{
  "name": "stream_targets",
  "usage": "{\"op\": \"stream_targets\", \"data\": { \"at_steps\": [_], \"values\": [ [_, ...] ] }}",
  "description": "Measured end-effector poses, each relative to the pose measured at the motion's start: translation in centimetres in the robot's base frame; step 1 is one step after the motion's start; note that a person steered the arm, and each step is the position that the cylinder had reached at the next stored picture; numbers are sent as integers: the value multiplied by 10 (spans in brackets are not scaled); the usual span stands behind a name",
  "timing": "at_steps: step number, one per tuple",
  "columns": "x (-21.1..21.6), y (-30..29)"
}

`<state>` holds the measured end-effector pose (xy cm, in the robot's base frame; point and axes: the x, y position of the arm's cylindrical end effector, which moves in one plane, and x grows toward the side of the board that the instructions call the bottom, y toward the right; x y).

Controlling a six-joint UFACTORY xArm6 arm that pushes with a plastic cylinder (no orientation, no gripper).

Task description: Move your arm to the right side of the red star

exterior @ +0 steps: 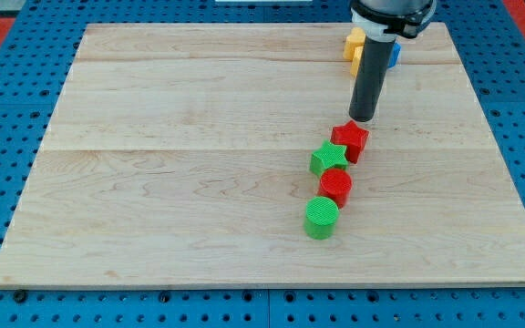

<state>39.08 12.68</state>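
Red star (351,141) sits right of the bench's (153,182) centre, touching a green star (328,158). Your tip (362,119) rests just above it, toward the top edge. Your hand shows.

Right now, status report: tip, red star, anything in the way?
My tip sits just above the red star, toward the view's top. Green star touches the red star's lower left. Its right side is open.

The wooden board (153,182) carries red star (351,140), green star (327,158), red cylinder (335,187), green cylinder (321,218).
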Motion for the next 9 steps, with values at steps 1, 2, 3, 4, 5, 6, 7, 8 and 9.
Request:
{"op": "stream_targets", "data": {
  "at_steps": [1,2,3,4,5,6,7,8,9],
  "values": [
    [1,0],
    [2,0],
    [2,0],
    [2,14],
    [-8,44],
    [-18,76],
    [-6,122],
    [22,125],
    [59,66]
  ]
}}
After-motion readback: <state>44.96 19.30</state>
